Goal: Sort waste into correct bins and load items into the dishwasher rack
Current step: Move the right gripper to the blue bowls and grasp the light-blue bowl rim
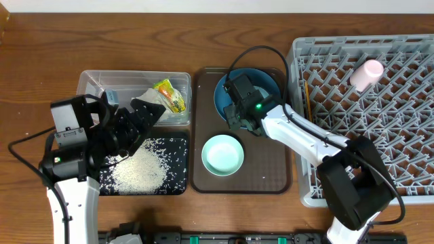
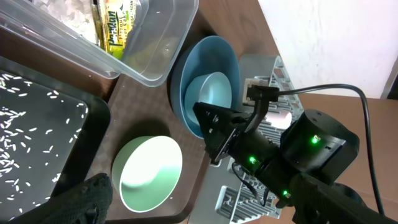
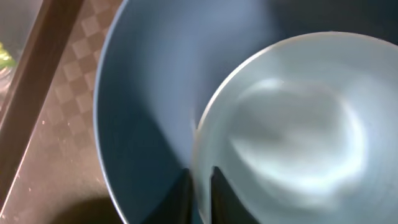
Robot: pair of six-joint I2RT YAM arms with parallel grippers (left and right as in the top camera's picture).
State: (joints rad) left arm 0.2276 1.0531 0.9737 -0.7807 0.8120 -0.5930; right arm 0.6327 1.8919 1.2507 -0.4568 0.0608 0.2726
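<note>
The dark-blue bowl [image 1: 268,77] lies at the back of the brown serving tray, with the light-blue bowl [image 3: 298,124] in it. My right gripper [image 3: 200,193] is shut on the bowl's rim, one finger inside and one outside. The mint-green bowl [image 1: 222,154] sits in front of it. The pink cup [image 1: 366,74] lies in the grey rack [image 1: 407,156]. The clear tub [image 1: 91,81] holds the yellow-green wrapper [image 1: 169,95] and white tissue [image 2: 62,9]. Rice [image 1: 139,169] lies in the black tray [image 1: 178,169]. My left gripper [image 1: 139,122] hovers open and empty over the tub and black tray.
The brown serving tray [image 1: 271,169] sits between the bins and the rack. A black cable arcs over the dark-blue bowl from my right arm. The rack's left wall stands close to the tray's right edge.
</note>
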